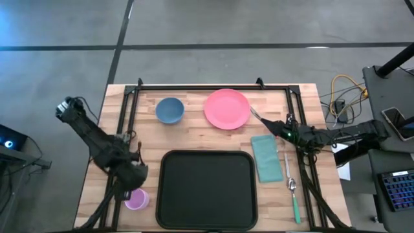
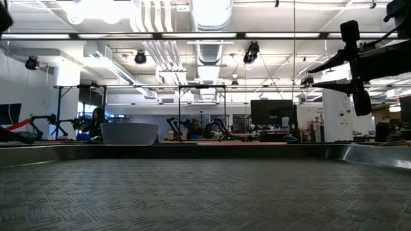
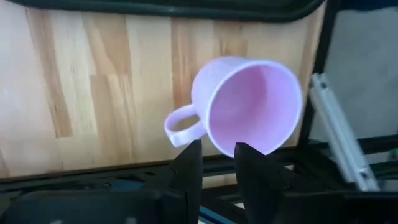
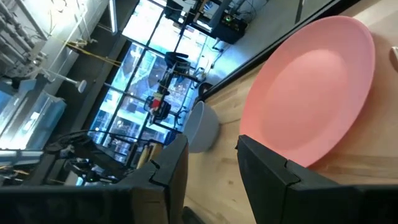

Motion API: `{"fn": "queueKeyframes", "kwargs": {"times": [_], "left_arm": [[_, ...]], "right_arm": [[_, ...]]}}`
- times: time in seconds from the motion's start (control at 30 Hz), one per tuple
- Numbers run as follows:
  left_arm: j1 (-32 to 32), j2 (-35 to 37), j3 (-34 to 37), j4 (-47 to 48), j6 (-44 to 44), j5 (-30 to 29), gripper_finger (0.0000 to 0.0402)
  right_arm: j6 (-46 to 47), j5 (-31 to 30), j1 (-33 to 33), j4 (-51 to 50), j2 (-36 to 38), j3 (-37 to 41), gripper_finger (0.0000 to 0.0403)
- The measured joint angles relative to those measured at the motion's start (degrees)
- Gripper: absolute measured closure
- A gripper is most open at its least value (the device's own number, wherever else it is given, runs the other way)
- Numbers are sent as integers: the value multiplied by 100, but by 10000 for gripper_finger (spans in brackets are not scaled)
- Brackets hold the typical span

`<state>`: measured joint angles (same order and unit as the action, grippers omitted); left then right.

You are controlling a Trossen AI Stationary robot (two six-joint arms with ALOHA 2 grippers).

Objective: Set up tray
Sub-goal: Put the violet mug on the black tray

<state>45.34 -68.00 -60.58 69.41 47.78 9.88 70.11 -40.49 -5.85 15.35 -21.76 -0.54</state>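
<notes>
A: Start at the left. What is there?

B: The left gripper hangs over the wooden slatted table, near its front left corner. Just below it in the high view stands a small lilac plastic mug with a loop handle. In the left wrist view the two dark fingers stand a little apart, with only a narrow gap and nothing between them; the mug lies just past their tips, its mouth turned toward the camera.

A: And the tray?

B: The large flat black rectangular tray with rounded corners and a low rim lies at the front middle of the table, just right of the mug. It is nearly square; its slightly longer side runs left to right, edges square with the table's edges. It is bare.

A: Behind it?

B: A round blue bowl at the back left, and a round pink plate just right of it, close but apart.

A: Further right?

B: A folded teal napkin lies just beside the tray's right edge. Right of that, a metal fork and a spoon with a green handle, both lengthwise front to back.

A: The right arm?

B: The right gripper reaches in from the right, its tips at the plate's right rim. In the right wrist view its fingers are parted, empty, the plate ahead.
</notes>
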Motion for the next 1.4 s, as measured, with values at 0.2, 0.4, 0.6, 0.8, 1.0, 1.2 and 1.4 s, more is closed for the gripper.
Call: {"fn": "queueKeyframes", "kwargs": {"times": [0.2,0.4,0.6,0.8,1.0,1.2,1.4], "left_arm": [[427,-432,-49,45,659,-53,327],[577,-731,-146,-6,700,-370,327],[629,-985,-155,-45,440,-721,327],[641,-1193,-153,-194,227,-703,327],[641,-1231,-140,-368,224,-701,327],[641,-1231,9,-440,226,-697,327],[641,-1231,306,-707,224,-690,327]], "right_arm": [[105,-2,0,-4,-252,0,275],[219,-4,0,-5,-494,0,275],[346,4,-1,-8,-625,0,275],[345,30,-2,-7,-614,0,275],[338,42,0,-7,-614,0,275],[325,41,0,-9,-614,0,275],[325,39,0,-9,-614,0,275]]}}
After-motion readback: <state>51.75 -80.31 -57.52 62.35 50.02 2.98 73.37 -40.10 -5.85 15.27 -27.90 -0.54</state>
